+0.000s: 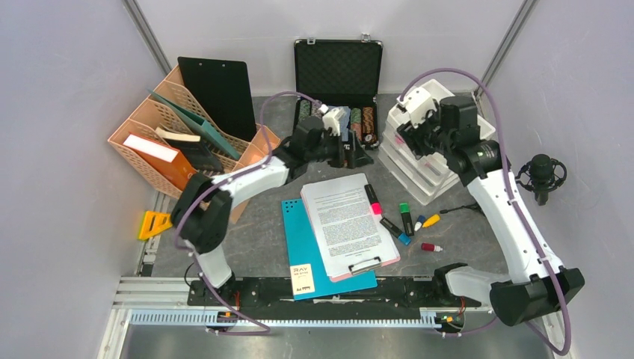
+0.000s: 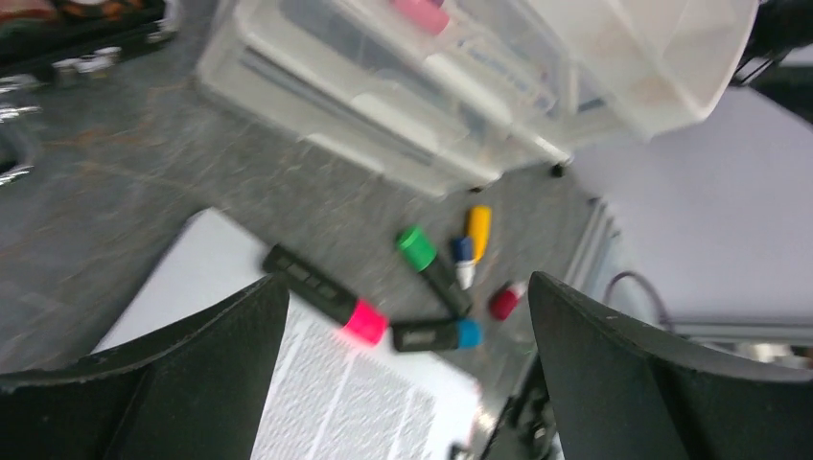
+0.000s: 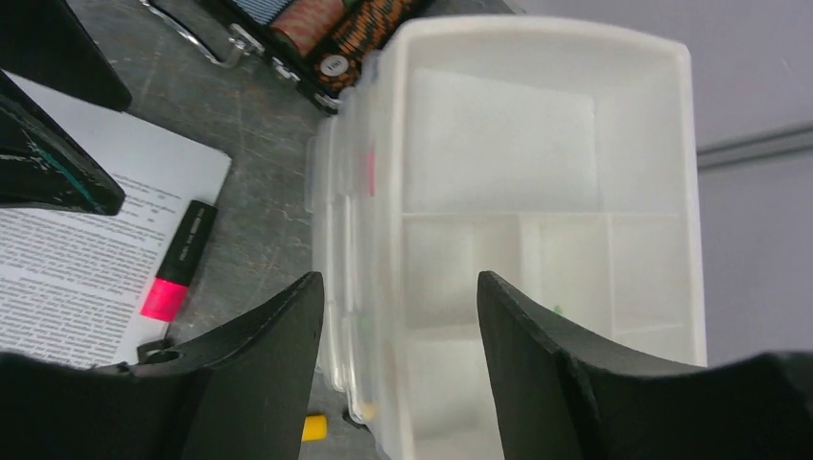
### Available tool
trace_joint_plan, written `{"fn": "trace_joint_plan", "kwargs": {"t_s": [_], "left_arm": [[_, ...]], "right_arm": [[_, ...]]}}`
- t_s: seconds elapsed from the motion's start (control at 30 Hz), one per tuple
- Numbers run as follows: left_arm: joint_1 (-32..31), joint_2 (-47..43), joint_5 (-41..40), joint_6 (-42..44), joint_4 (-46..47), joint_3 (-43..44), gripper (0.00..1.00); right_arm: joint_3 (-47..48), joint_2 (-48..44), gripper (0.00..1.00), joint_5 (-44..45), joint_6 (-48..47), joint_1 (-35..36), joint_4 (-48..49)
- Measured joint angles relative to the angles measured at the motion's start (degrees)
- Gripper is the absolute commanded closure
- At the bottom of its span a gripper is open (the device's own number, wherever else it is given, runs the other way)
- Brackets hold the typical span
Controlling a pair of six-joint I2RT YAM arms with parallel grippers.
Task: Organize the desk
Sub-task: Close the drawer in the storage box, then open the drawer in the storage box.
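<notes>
**Two Arms Poised, Empty-Handed, Over a Cluttered Desk**

The desk (image 1: 258, 224), a dark mottled top walled in pale grey, runs from the near rail (image 1: 299, 318) to the far wall. Nearest lies a blue folder (image 1: 299, 258), with a clipboard (image 1: 348, 224) of printed paper overlapping its right side. A yellow set square (image 1: 155, 223) sits at the left edge.

A pink highlighter (image 1: 372, 200) lies along the sheet's far right edge. Just right of it, on the bare top, are a blue marker (image 1: 393, 229), a green highlighter (image 1: 404, 218), a small yellow piece (image 1: 432, 220) and a red piece (image 1: 430, 247).

Beyond the paper, the left gripper (image 2: 407, 287) hangs with its fingers spread wide and nothing between them, its camera looking across at the markers. The right gripper (image 3: 400, 278), fingers likewise apart and empty, hovers above the compartmented top tray of a white drawer box (image 1: 419, 164) at far right.

At far left stands an orange file rack (image 1: 161, 131) holding a black board (image 1: 217, 93) and books. At far centre an open black case (image 1: 338, 71) shows rows of chips.
</notes>
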Motion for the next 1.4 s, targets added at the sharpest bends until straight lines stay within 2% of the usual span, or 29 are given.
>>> {"fn": "trace_joint_plan", "kwargs": {"t_s": [0.17,0.47,0.63,0.93,1.27,1.4], "left_arm": [[-2.4,10.7,1.7,-13.3,7.8,6.3,0.01],[-5.2,22.1,4.0,-25.4,16.0,13.4,0.02],[-5.8,25.3,4.5,-27.6,18.4,16.2,0.05],[-6.5,27.4,4.6,-30.2,22.5,17.1,0.12],[-7.1,30.3,5.7,-30.3,24.6,18.3,0.11],[-7.1,30.6,5.9,-31.0,28.7,18.6,0.11]], "right_arm": [[0.0,0.0,0.36,2.2,-0.2,-4.3,-0.8],[0.0,-0.1,0.42,3.3,-3.3,-12.3,-1.2],[-0.2,0.0,0.49,1.9,-5.0,-14.2,-1.4],[-3.1,0.2,0.53,-0.7,-8.2,-15.8,-3.0],[-4.4,1.4,0.62,-2.2,-9.8,-16.0,-3.7],[-5.2,2.1,0.65,-3.1,-9.9,-17.4,-3.7]]}}
